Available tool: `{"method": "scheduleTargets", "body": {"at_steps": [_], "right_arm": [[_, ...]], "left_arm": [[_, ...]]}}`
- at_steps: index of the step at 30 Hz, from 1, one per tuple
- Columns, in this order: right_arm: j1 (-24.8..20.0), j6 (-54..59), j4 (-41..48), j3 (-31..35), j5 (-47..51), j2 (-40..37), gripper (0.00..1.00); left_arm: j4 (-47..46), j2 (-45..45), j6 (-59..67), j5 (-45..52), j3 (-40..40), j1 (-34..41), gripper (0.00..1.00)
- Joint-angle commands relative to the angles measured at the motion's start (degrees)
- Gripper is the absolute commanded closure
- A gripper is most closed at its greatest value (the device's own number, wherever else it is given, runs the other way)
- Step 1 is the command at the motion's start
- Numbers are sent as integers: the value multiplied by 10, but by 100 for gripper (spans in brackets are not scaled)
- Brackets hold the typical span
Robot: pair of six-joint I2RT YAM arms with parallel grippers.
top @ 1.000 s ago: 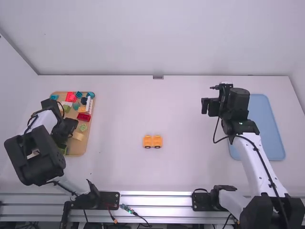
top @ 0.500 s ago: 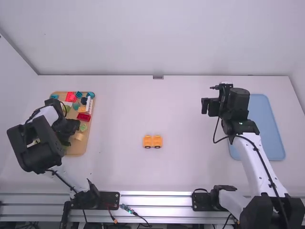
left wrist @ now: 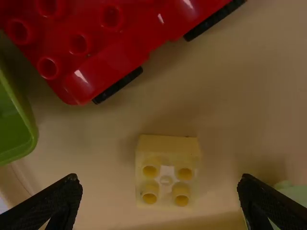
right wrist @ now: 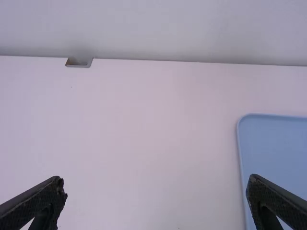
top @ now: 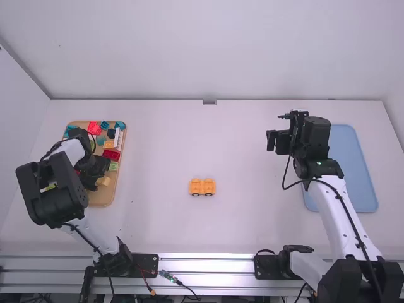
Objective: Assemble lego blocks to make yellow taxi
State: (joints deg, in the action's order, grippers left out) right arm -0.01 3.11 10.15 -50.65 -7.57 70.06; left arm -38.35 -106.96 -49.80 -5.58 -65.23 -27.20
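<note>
Over the wooden tray (top: 100,201) my left gripper (top: 95,179) hangs low at the table's left side. In the left wrist view, a pale yellow block with four studs (left wrist: 167,173) lies between the spread fingers of my left gripper (left wrist: 160,201), untouched. A yellow-orange wheeled piece (top: 202,187) stands alone near mid-table. My right gripper (top: 276,140) is held above the table, left of the blue tray; in the right wrist view my right gripper (right wrist: 156,198) is open with nothing between its fingers.
Red wheeled piece (left wrist: 110,48), green piece (left wrist: 14,124) and pale green block (left wrist: 293,194) lie around the pale block. Other colored blocks, including a red one (top: 111,154), crowd the wooden tray. The blue tray (top: 353,167) lies at the right.
The left arm has shifted slightly to the right and away from the camera over the wooden tray. The right arm and the wheeled piece near mid-table have stayed put.
</note>
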Motion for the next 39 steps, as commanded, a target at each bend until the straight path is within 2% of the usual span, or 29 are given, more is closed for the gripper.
{"method": "scheduleTargets", "body": {"at_steps": [1,7,14,18,22,32,35,39], "right_arm": [[1,-3,0,-15,-1,-8,1],[1,-1,2,-15,-2,-8,1],[1,-1,2,-15,-1,-8,1],[1,-1,4,-15,-1,-8,1],[1,-1,4,-15,-2,-8,1],[1,-1,4,-15,-2,-8,1],[1,-1,4,-15,-1,-8,1],[1,-1,4,-15,-2,-8,1]], "left_arm": [[-3,-2,-3,-15,9,2,13],[23,-2,-3,-13,27,2,22],[28,-2,-3,-15,35,2,21],[44,-2,-3,-16,43,2,31],[72,-2,3,-13,59,2,37],[73,-2,2,-14,60,2,53],[73,-2,2,-14,60,2,64],[72,-2,1,-14,60,2,69]]}}
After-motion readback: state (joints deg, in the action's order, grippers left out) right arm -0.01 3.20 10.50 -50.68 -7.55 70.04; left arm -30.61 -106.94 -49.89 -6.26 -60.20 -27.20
